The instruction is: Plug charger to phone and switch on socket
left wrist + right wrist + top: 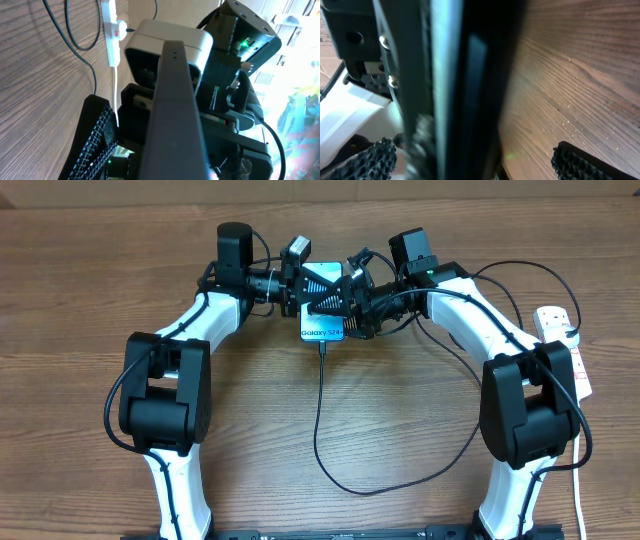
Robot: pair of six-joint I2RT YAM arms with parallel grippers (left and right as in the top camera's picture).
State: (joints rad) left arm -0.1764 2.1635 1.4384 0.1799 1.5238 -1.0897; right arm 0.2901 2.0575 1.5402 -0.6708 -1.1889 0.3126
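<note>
Phone (318,330) sits at the upper middle of the overhead view, its lit end with small dark lettering turned toward the bottom of the frame. The charger (318,410) runs straight up into that end. From here the plug tip looks seated, so I'd call the first half of the job done, though the joint is too small to be sure. What's left is the socket (580,365), off at the right edge of the frame and well apart from both grippers. Nothing is near its red switches, and I can't tell whether any is on.

The left gripper (292,288) is closed and seems clamped on the phone's left edge. The right gripper (352,298) hangs over the phone's right side with its jaws wide. In its wrist view the ribbed black pads (580,162) stand well apart with the left gripper's dark body between them, and the right-hand pad is clear of it.

The phone is a slim, glassy rectangle with a pale blue-teal face and a black rim, hard and slick. The charger is thin, limp black cable, sagging into a wide loop low in the frame before climbing right toward the strip. The socket is a long white plastic bar with a thicker white cord. Underneath is a table (100,240) of matte brown wood grain.
</note>
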